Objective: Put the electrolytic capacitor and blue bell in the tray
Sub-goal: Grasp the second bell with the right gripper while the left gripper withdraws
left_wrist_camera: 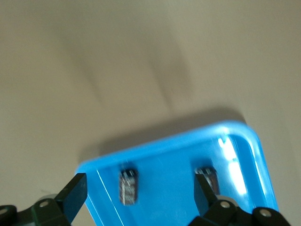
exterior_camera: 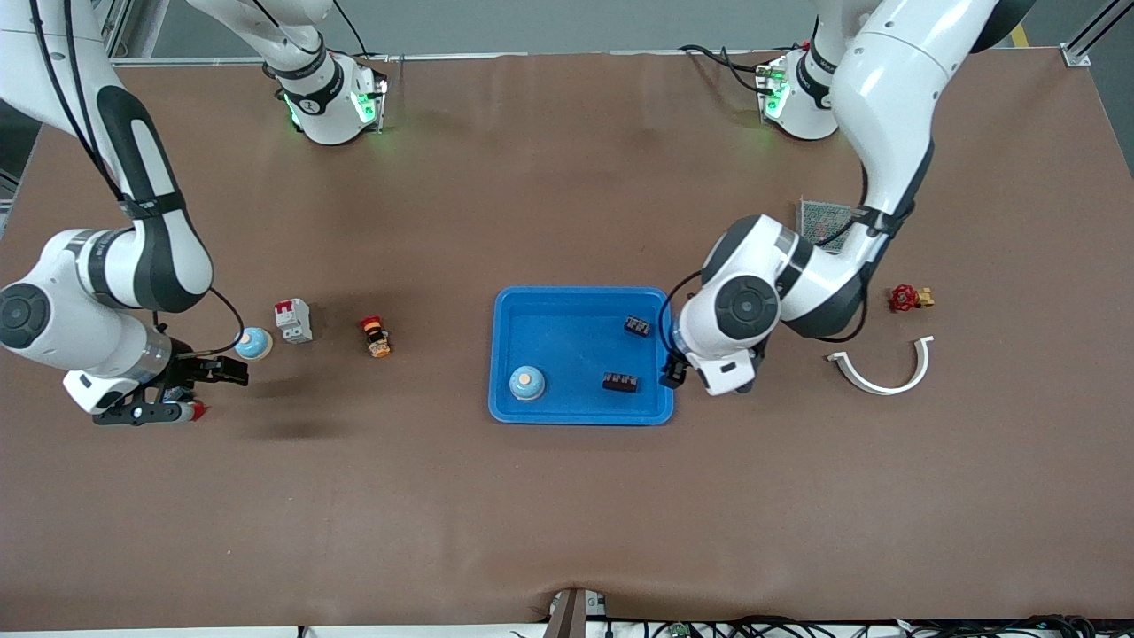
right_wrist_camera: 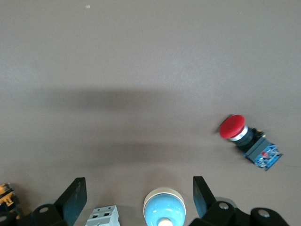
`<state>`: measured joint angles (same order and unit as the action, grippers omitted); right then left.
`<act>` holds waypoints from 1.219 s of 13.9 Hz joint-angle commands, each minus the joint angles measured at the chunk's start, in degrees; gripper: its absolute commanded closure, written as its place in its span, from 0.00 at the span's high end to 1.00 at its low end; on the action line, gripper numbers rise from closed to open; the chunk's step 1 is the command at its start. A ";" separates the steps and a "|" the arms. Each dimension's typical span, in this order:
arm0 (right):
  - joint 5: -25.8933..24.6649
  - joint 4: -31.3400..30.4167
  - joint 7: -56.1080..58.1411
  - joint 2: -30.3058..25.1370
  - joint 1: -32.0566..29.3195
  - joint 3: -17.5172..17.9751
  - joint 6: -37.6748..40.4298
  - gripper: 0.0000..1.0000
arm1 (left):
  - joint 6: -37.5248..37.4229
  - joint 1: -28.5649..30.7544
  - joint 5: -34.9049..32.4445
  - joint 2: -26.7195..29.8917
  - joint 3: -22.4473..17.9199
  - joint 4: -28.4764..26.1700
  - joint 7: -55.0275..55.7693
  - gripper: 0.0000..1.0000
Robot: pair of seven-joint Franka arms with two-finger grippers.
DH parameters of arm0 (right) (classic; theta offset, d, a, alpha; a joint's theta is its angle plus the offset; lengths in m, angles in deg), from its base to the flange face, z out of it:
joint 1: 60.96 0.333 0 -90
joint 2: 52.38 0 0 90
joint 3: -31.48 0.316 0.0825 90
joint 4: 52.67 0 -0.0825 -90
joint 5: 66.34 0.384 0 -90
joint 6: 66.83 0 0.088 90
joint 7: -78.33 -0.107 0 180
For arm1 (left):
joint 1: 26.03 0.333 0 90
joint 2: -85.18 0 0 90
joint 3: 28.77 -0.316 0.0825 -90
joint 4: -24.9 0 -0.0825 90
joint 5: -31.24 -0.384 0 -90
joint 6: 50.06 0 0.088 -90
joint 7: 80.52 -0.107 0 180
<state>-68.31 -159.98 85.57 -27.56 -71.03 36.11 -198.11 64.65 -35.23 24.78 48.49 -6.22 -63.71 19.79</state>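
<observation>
- Here the next move is judged to turn on the small light-blue domed bell with a cream button on top [exterior_camera: 253,343], which stands on the brown counter [exterior_camera: 567,514] at the right arm's end, just beside the right hand [exterior_camera: 232,370] and a little farther from the front camera than it.
- In the right wrist view the bell [right_wrist_camera: 164,207] is seen between the two black fingers [right_wrist_camera: 71,197], spread wide with nothing held.
- Being round, the bell offers no long axis; any grip across the dome is judged workable.
- A second, similar blue bell [exterior_camera: 526,382] and two dark ribbed electrolytic capacitors [exterior_camera: 621,382] are seen lying in the shallow bright-blue plastic tray [exterior_camera: 580,416].
- The left hand [exterior_camera: 678,368] hangs over the tray's edge, fully spread and empty, well apart from the loose bell.
</observation>
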 commanded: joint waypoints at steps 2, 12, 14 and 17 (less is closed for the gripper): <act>0.04 -4.57 -0.73 -2.58 -1.09 0.90 -1.35 1.00 | -4.04 3.39 -0.74 5.66 0.04 -4.11 -3.71 1.00; 0.04 -12.91 -0.38 -2.41 -3.99 0.90 -12.75 1.00 | -18.20 11.21 0.14 21.92 0.39 -3.76 -40.26 1.00; 0.04 -15.37 -0.38 -2.49 -3.99 0.90 -15.84 1.00 | -19.00 12.88 0.14 24.02 0.39 -3.59 -47.02 1.00; 0.04 -18.10 -0.29 -2.58 -4.25 0.90 -18.57 1.00 | -19.00 15.00 -0.39 25.18 0.30 -1.58 -57.40 1.00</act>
<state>-68.31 -174.84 85.38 -28.07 -74.11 36.14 -214.78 46.09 -21.53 24.69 71.76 -6.15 -65.50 -31.99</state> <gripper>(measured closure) 0.000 0.000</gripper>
